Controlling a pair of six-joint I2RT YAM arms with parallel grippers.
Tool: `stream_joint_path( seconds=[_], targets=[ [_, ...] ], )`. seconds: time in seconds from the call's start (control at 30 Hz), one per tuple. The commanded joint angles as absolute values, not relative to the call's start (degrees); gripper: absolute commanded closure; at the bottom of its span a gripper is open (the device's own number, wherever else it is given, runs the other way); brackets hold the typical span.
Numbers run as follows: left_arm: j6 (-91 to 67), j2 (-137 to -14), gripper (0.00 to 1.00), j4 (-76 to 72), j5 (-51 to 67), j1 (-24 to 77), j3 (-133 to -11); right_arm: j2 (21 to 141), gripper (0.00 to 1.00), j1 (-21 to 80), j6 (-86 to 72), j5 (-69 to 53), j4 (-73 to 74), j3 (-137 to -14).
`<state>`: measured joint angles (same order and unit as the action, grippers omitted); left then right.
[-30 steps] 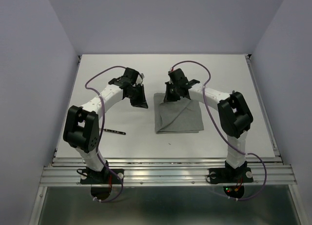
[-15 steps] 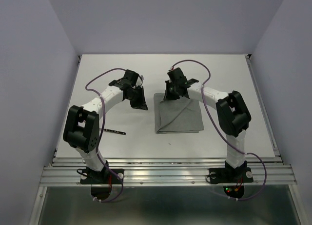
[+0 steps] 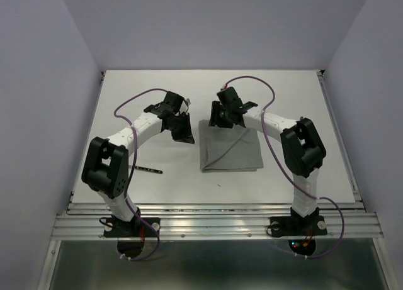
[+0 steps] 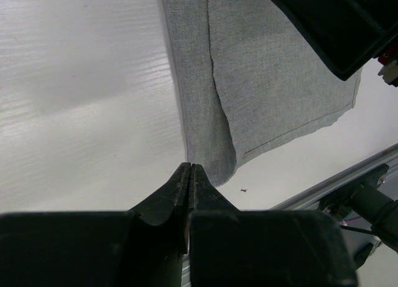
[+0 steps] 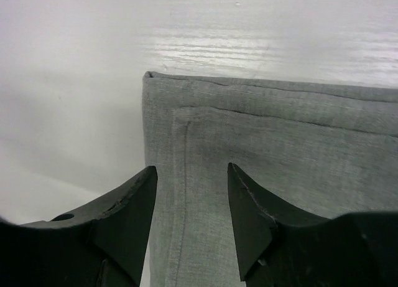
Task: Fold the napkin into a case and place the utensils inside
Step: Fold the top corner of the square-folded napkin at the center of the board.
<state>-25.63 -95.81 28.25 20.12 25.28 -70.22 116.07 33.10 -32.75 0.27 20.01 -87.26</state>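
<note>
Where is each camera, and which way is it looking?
Top external: above and behind the arms, looking down at the table; both whole arms show, plus the folded napkin and one utensil.
Left wrist: on the left arm, facing the napkin's edge past the shut left gripper.
Right wrist: on the right arm, facing the napkin's corner through the open right gripper.
Shared: all three see the napkin.

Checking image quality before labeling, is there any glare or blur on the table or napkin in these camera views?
Right wrist: white glare streaks the table beyond the sharp napkin. Left wrist: similar sheen on the table, left gripper dark and soft-edged. Top external: even light, no strong glare.
</note>
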Motion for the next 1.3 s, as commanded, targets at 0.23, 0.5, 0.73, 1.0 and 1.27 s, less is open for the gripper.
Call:
stream_joint_path(
  seconds=[0.23, 0.5, 0.73, 1.0, 1.27],
  targets=[
    [-26.63, -97.64, 0.9, 25.32, 19.87, 29.97, -73.65, 96.51, 0.7, 30.24, -30.41, 12.57, 17.05, -70.24],
    [-28.83, -109.22, 0.62, 23.47, 14.6, 28.92, -85.33, 93.52, 0.76, 24.44, -30.94, 9.05, 17.05, -64.69],
    [-26.72, -117.51, 0.5, 24.43, 12.83, 27.51, -96.32, 97.03, 0.76, 21.53, -29.97, 7.47, 17.05, -67.41],
    [-24.61, -122.86, 0.52, 26.36, 13.8, 27.42, -101.24, 102.65, 0.78, 19.07, -29.18, 8.17, 17.05, -70.4],
    [-23.03, -124.8, 0.6, 28.48, 12.92, 27.51, -104.15, 104.77, 0.79, 17.93, -29.0, 7.38, 17.05, -72.33]
  ],
)
